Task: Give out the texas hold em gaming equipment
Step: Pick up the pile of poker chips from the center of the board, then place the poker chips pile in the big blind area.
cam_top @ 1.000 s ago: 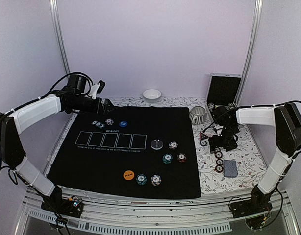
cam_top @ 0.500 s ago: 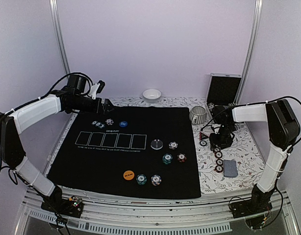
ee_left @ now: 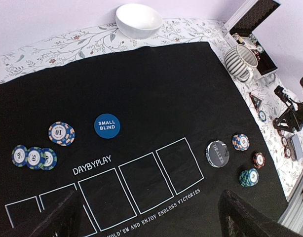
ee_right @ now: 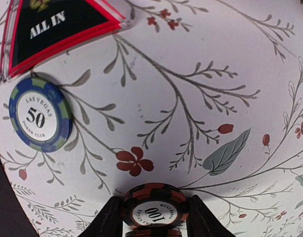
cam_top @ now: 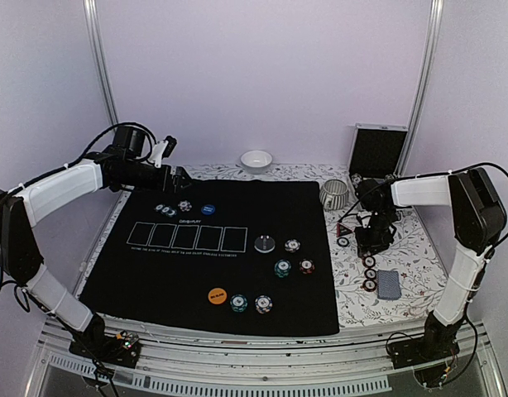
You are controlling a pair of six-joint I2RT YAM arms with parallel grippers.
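In the right wrist view my right gripper (ee_right: 154, 218) is shut on a black and red "100" poker chip (ee_right: 154, 210), one finger against each side, with more chips in a row beside it on the floral cloth. A blue and green "50" chip (ee_right: 39, 115) and the red triangular "ALL IN" marker (ee_right: 53, 24) lie beyond. From above, the right gripper (cam_top: 371, 240) sits right of the black mat (cam_top: 155, 273). More chips (cam_top: 369, 274) and a blue-grey card deck (cam_top: 389, 284) lie nearer. My left gripper (cam_top: 178, 175) hangs open over the mat's back left; below it are the blue "SMALL BLIND" disc (ee_left: 107, 126) and chips (ee_left: 34, 157).
On the mat are a dealer button (cam_top: 265, 244), several chip stacks (cam_top: 282, 268) and an orange disc (cam_top: 218, 294). A ribbed mug (cam_top: 337, 193) and an open black case (cam_top: 378, 150) stand behind the right gripper. A white bowl (cam_top: 256, 160) sits at the back.
My right arm moved slightly and its gripper closed around the black and red chip. The left arm has not moved.
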